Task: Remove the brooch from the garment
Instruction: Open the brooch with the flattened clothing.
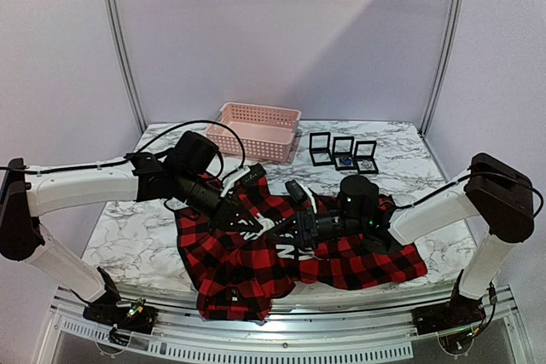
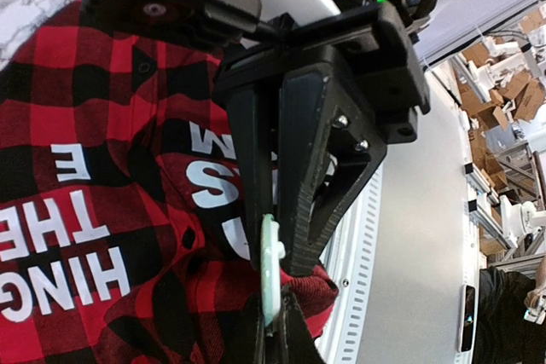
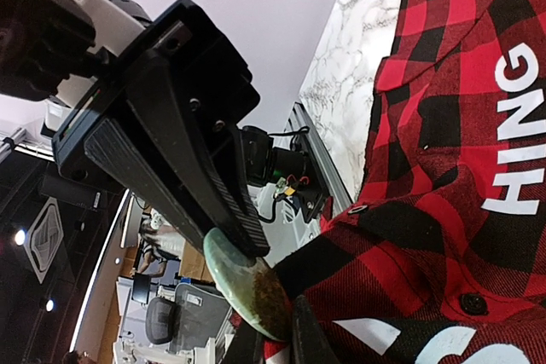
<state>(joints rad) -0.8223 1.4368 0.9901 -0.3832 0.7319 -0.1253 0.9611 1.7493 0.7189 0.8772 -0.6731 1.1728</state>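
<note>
Overhead, the two arms meet nose to nose above the garment (image 1: 256, 270), which lies rumpled across the middle of the tabletop (image 1: 136, 236) and reaches its near edge. From up there the left claw (image 1: 247, 219) and right claw (image 1: 294, 229) are only dark shapes touching each other, and the brooch is a small pale oval between their tips. The wrist cameras show it larger. In the left wrist view the brooch (image 2: 270, 270) appears edge-on, a thin pale green sliver pinched at the tips of the closed left fingers, which come up from below onto its lower end, with the right claw reaching in from above. The right wrist view shows its face instead: a pale green oval with a brownish mottled patch, clamped at the tip of the shut left claw and lying against the red-and-black cloth. Whether its pin is in the fabric I cannot tell. White block lettering (image 2: 60, 270) runs across the plaid beside it. At the far edge of the marbled tabletop sits a pink basket (image 1: 256, 130), with three small black display boxes (image 1: 343, 153) just to its right. A metal rail (image 1: 281, 338) runs along the near edge under the arm bases, and pale lilac walls (image 1: 281, 31) close in behind. Past the tabletop, the wrist views catch cardboard boxes (image 2: 503, 83) and an office chair (image 3: 171, 321).
</note>
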